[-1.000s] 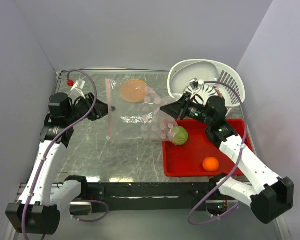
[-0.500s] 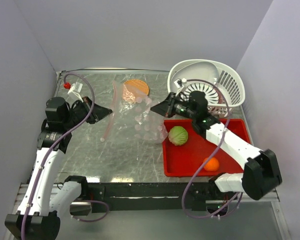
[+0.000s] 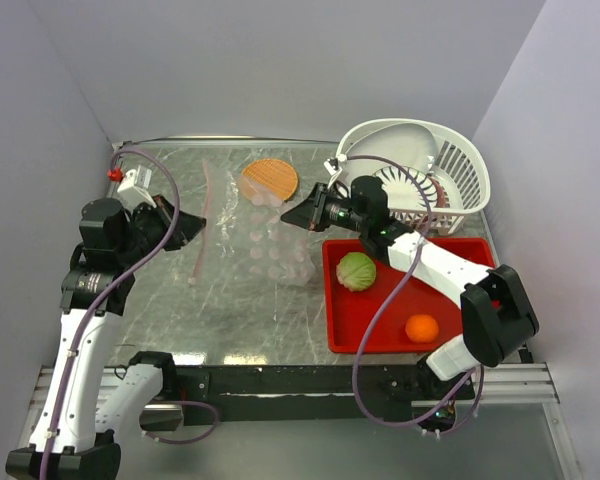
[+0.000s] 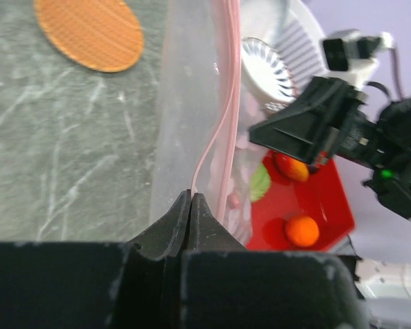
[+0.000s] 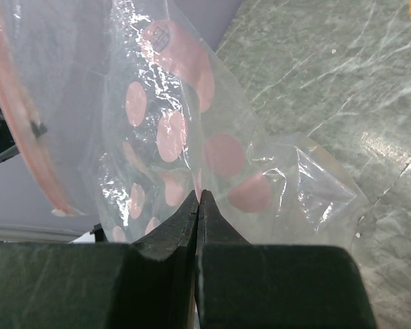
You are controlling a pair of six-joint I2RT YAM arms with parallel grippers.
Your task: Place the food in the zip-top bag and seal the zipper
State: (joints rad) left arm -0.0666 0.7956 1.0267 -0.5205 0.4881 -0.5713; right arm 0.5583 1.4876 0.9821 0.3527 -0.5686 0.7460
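Note:
The clear zip-top bag (image 3: 270, 248) with pink dots hangs stretched between both grippers above the table. My left gripper (image 3: 194, 228) is shut on its pink zipper (image 3: 206, 190) strip; the left wrist view shows the zipper (image 4: 222, 103) running up from the closed tips (image 4: 190, 195). My right gripper (image 3: 285, 219) is shut on the bag's dotted film (image 5: 192, 137) at the opposite end. The food lies in the red tray (image 3: 380, 325): a green cabbage ball (image 3: 356, 271) and an orange ball (image 3: 421, 328). An orange-red fruit (image 4: 292, 168) shows behind the right arm.
A flat orange-brown disc (image 3: 270, 178) lies on the table behind the bag. A white slotted basket (image 3: 420, 165) stands at the back right, just beyond the tray. Grey walls close in the left and right sides.
My left gripper closed on the zipper strip and drew back to the left. The right gripper followed leftwards with the bag, which slid partly off the disc.

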